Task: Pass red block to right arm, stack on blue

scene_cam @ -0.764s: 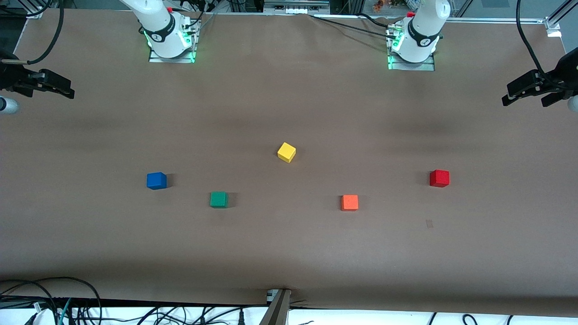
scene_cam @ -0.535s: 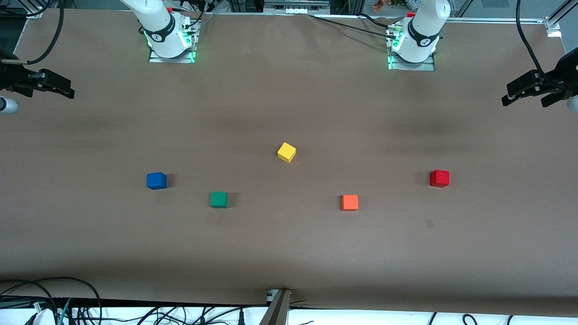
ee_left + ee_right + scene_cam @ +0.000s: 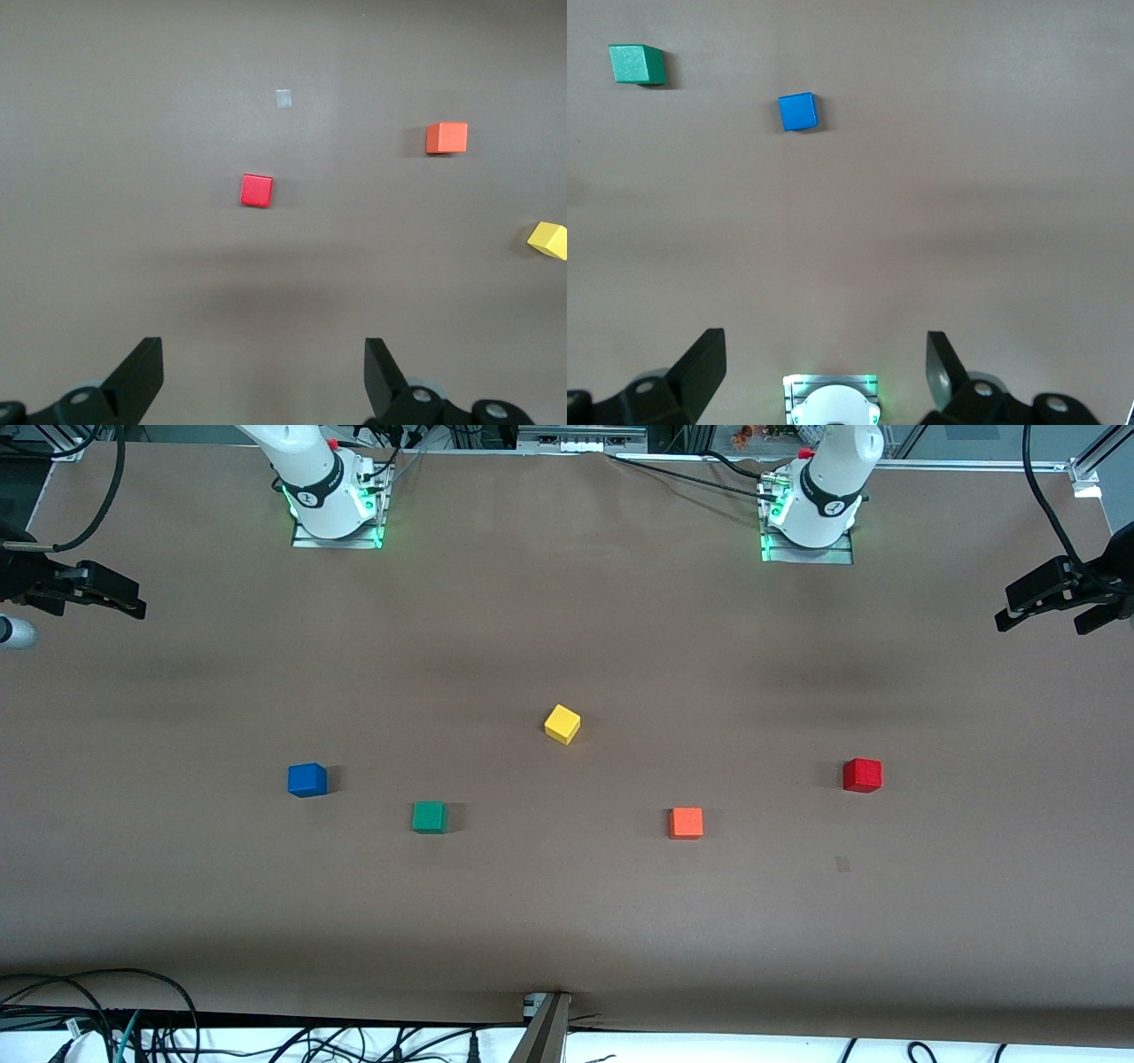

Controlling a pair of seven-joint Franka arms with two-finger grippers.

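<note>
on the brown counter (image 3: pixel 567 921) i take the yellow cube (image 3: pixel 562 724) at the middle as my landmark. nearer to the front camera than it, toward my left arm's end, sits the orange cube (image 3: pixel 686 823), and about as near, toward my right arm's end, sits the green cube (image 3: pixel 429 817); both rest flat and well apart from everything else. a little farther from the camera than those two, but still nearer than the yellow cube, the red block (image 3: pixel 862 775) lies out toward my left arm's end, and the blue (image 3: pixel 306 779) lies out toward my right arm's end, each alone on the counter. farther from the camera than the yellow cube, my left gripper (image 3: pixel 1054 600) hangs in the air over the edge of the counter at the left arm's end, its fingers (image 3: pixel 137 376) spread wide apart and holding nothing, with the red block (image 3: pixel 257 190) in its wrist view. my right gripper (image 3: pixel 84 589) waits over the edge at the right arm's end, fingers (image 3: pixel 700 365) likewise wide apart and empty, with the blue (image 3: pixel 798 112) and the green cube (image 3: pixel 637 64) in its wrist view.
</note>
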